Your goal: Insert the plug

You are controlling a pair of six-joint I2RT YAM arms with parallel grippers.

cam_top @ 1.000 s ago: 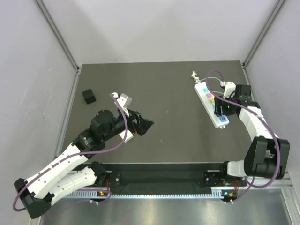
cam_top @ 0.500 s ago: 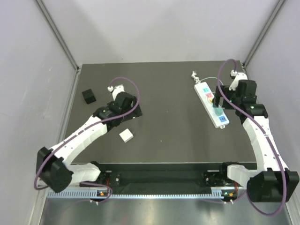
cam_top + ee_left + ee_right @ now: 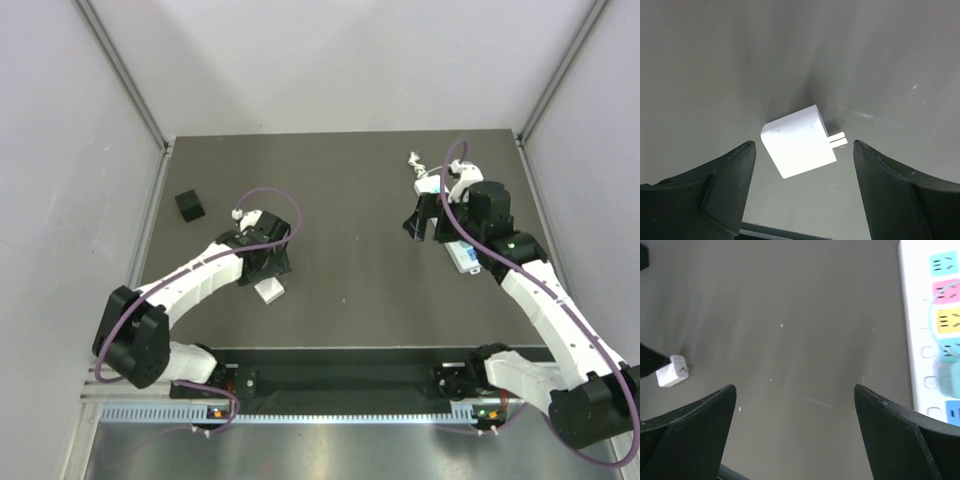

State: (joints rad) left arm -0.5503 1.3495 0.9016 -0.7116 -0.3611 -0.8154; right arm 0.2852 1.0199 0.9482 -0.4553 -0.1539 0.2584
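In the lower left part of the top view, the white plug adapter [image 3: 268,290] is lying on the dark table [image 3: 340,180], and the left gripper [image 3: 265,272] is hovering right over it. In the left wrist view its fingers [image 3: 730,175] are standing apart on either side of the adapter, touching neither face; the two flat prongs are pointing toward the right edge of that frame. The adapter's white faces are showing no print that can be read.

At the right of the top view, the right gripper [image 3: 422,222] is hanging above bare table just left of the white power strip [image 3: 465,258], much of which is lying hidden under the arm. Its fingers [image 3: 700,425] are spread wide with nothing between them. Along the right edge of the right wrist view, the strip's sockets are showing coloured faces of cyan, pink, yellow and blue; the dark marks on them are too blurred to read as lettering. A black cube [image 3: 189,206] is sitting apart at the upper left of the table.
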